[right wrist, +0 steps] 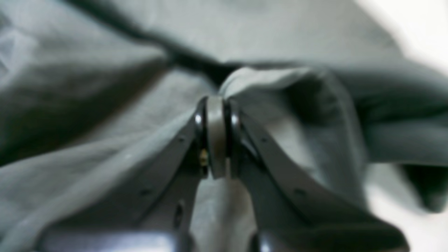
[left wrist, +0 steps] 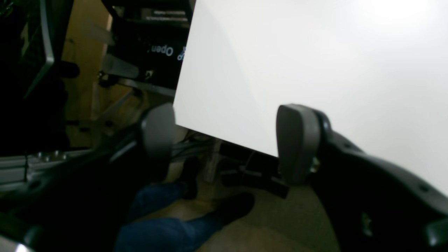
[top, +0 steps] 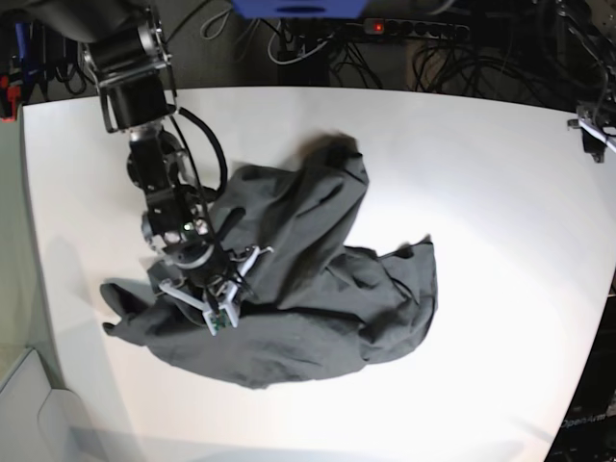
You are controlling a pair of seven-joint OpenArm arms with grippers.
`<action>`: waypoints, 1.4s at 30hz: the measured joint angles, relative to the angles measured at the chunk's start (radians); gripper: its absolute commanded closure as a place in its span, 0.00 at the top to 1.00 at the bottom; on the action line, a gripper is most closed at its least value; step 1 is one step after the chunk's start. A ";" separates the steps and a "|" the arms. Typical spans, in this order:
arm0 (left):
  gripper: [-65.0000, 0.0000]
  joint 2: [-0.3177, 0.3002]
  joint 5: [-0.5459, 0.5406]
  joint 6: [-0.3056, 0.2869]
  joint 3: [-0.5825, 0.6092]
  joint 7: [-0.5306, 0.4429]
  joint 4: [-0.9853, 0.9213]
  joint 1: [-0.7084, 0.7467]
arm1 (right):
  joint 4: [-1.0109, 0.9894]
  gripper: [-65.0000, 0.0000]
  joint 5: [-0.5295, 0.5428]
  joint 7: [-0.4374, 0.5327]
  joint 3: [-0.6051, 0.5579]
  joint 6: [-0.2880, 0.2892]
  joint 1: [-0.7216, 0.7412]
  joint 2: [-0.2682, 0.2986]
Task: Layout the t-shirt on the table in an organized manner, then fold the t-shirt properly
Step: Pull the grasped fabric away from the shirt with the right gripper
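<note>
White and matte, the counter (top: pixel 481 192) fills most of the base view, with dark cables and a power strip (top: pixel 414 29) running along its far edge. On it lies the t-shirt (top: pixel 318 289) — dark grey, crumpled and bunched, not laid flat. One lobe of the cloth reaches toward the far side of the counter, another spreads toward the base view's right, and a narrower piece trails off at the view's left near the counter's edge.

At the left side of the heap, the right gripper (right wrist: pixel 217 101) is down in the cloth. Its wrist view shows the jaws pressed together with a raised fold of the t-shirt (right wrist: pixel 280 91) bunched just beyond the tips; the picture is blurred, but cloth appears pinched there, and wrinkles run out from that spot.

Well apart from the shirt, the left gripper (left wrist: pixel 227 140) hangs over a corner of the counter (left wrist: pixel 315 63). Its two grey pads (left wrist: pixel 297 140) stand wide apart with nothing between them — only the counter's edge and the floor below, where a blue-trousered leg (left wrist: pixel 164 231) and a dark shoe show. In the base view only a small part of this arm shows at the right edge.
</note>
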 measured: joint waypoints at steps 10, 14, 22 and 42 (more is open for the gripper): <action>0.68 -0.002 -0.001 0.000 0.000 0.011 0.000 -0.030 | 0.377 0.00 -0.001 -0.155 0.241 0.002 -0.095 0.066; 0.68 0.000 -0.006 -0.005 0.001 0.005 0.000 -0.044 | 0.488 0.00 0.004 -0.153 0.344 0.003 -0.153 0.101; 0.68 -0.001 -0.003 -0.005 0.026 0.006 0.000 -0.058 | 0.723 0.00 0.008 -0.137 0.513 0.004 -0.365 0.119; 0.77 -0.008 -0.003 -0.008 0.030 0.000 0.000 -0.097 | 0.703 0.11 0.008 -0.081 0.742 0.012 -0.614 -0.028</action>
